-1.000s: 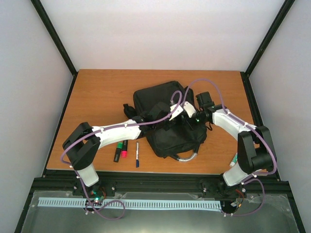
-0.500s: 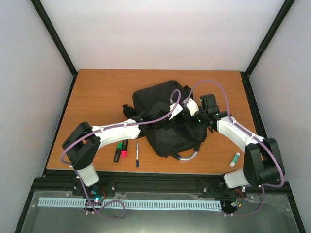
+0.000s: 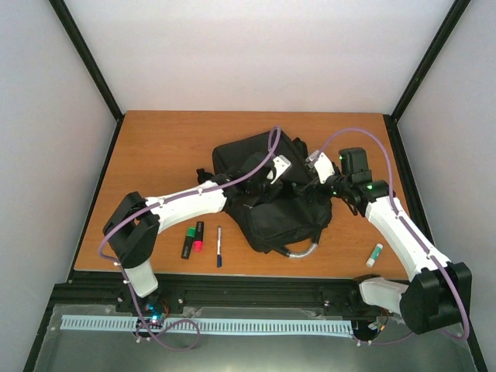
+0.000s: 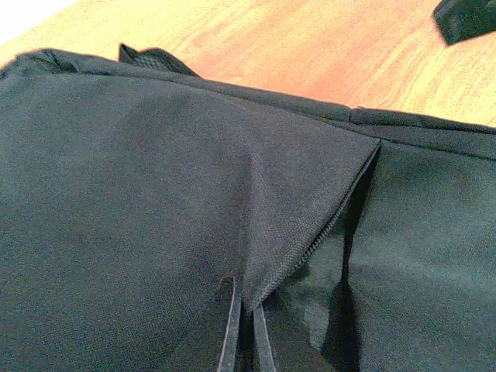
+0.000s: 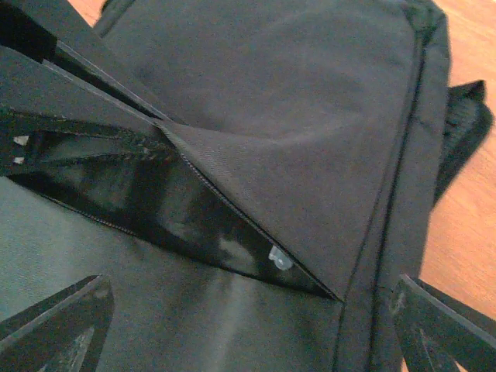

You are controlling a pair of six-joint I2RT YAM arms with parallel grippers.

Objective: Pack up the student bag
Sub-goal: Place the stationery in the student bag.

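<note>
Nearest you, along the front edge of the table (image 3: 155, 155), a green marker (image 3: 188, 242), a pink marker (image 3: 198, 239) and a thin pen (image 3: 218, 246) lie left of centre, and a small tube (image 3: 375, 254) lies well apart on the right. Just beyond them the student bag (image 3: 271, 221) lies flat mid-table, with both arms reaching over it. Your left gripper (image 4: 242, 314) is clamped tight on a fold of the bag's fabric beside the zip, and the fold stands up in a peak. Your right gripper (image 5: 248, 333) hangs just above the bag with its fingers (image 5: 62, 325) spread wide, touching nothing, and the gaping zip slot lies beyond them.

Inside that slot sits a small pale thing (image 5: 279, 258); you can't tell what it is. From overhead the arms cover the opening, and neither set of fingertips can be made out. A silvery carry handle loops from the bag's near edge, both ends in view. Only the wrist cameras show the grip and the open slot; only the overhead view shows the markers, pen, tube and whole bag
</note>
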